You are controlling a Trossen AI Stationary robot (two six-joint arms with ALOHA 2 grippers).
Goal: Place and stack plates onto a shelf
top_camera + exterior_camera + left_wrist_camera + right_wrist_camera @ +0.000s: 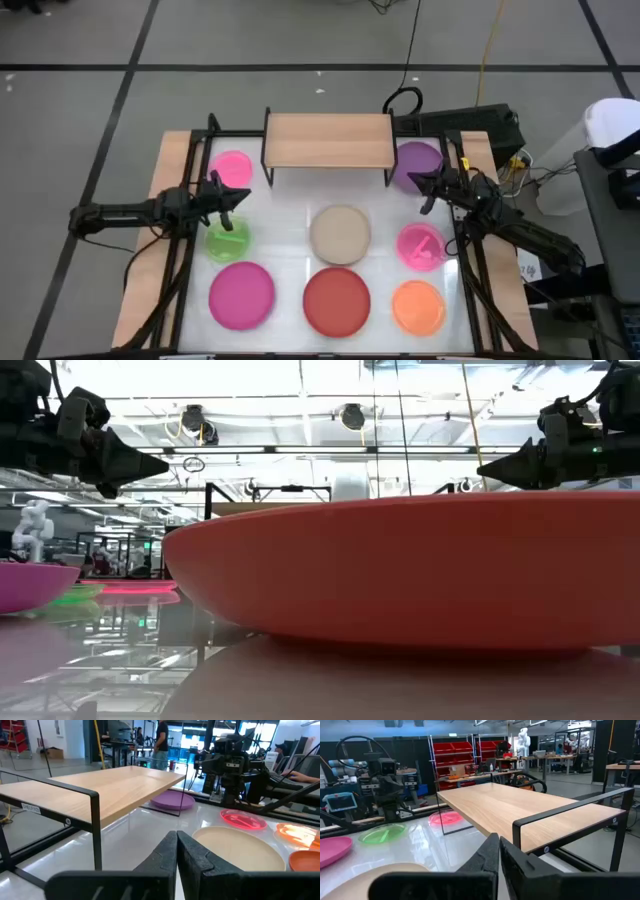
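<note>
As seen from above, the shelf (328,141) stands at the far middle of the white counter (290,225), its board bare. Eight plates lie on the counter around it: a pink plate (232,167) just beside its left legs, a purple plate (416,163) beside its right legs, a beige plate (340,234) in front of it, and farther forward a green plate (227,240), a translucent pink plate (420,246), a magenta plate (241,294), a red plate (336,301) and an orange plate (417,306). The left gripper (240,195) hovers between pink and green plates with jaws pressed together, holding nothing; the right gripper (416,180) hovers at the purple plate's near edge, jaws likewise closed and empty.

Low view: the red plate (420,570) fills the foreground, with the shelf's black frame (265,488) behind it.

Left wrist view: the purple plate (173,800) lies beyond the shelf; the beige plate (240,847) lies nearer.

Right wrist view: the shelf (520,807) stands ahead, with the pink plate (445,817) and green plate (382,834) beyond.
</note>
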